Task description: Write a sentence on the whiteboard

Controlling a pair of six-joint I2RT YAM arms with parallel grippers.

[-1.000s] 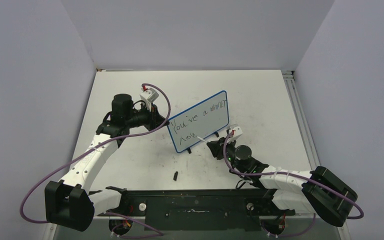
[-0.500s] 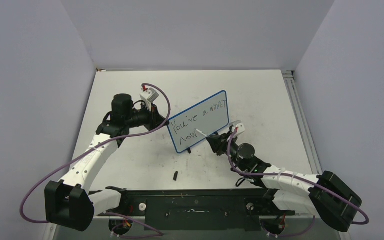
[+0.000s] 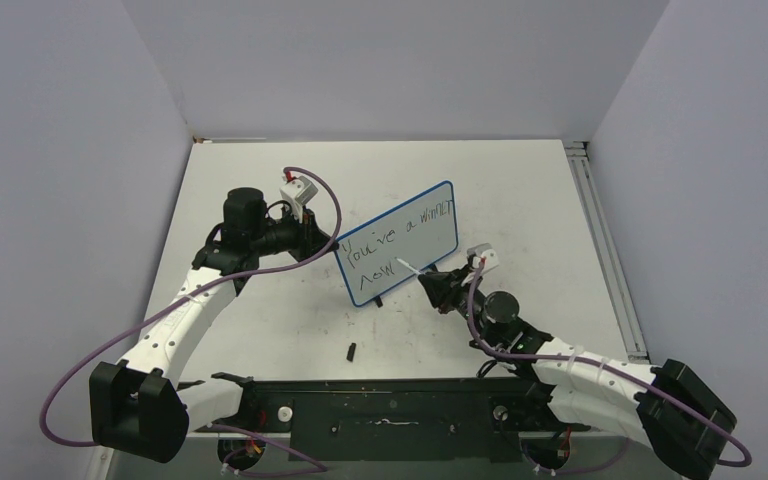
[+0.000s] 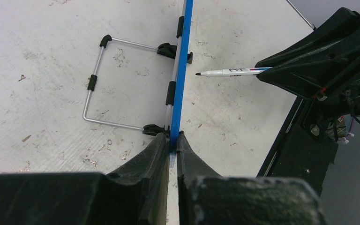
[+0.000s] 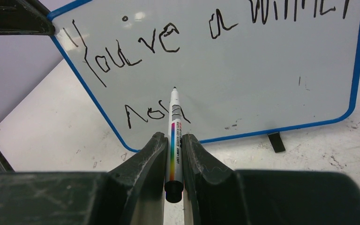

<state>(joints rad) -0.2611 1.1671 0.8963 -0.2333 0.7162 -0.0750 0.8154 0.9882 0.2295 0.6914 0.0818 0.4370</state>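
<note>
Clamping the whiteboard's (image 3: 400, 243) blue edge, the left gripper (image 4: 171, 139) faces the right gripper (image 5: 173, 140), closed on a marker (image 5: 174, 117) just clear

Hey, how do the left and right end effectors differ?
The left end effector pinches the whiteboard by its blue frame, edge-on; the right end effector grips a marker, tip aimed at the written face. Left sits at the board's side, right in front. Both are shut on something.

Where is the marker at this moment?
Right of centre in the top view, the marker is clamped in the right gripper, its tip just short of the whiteboard, near the lower line of the sentence.
</note>
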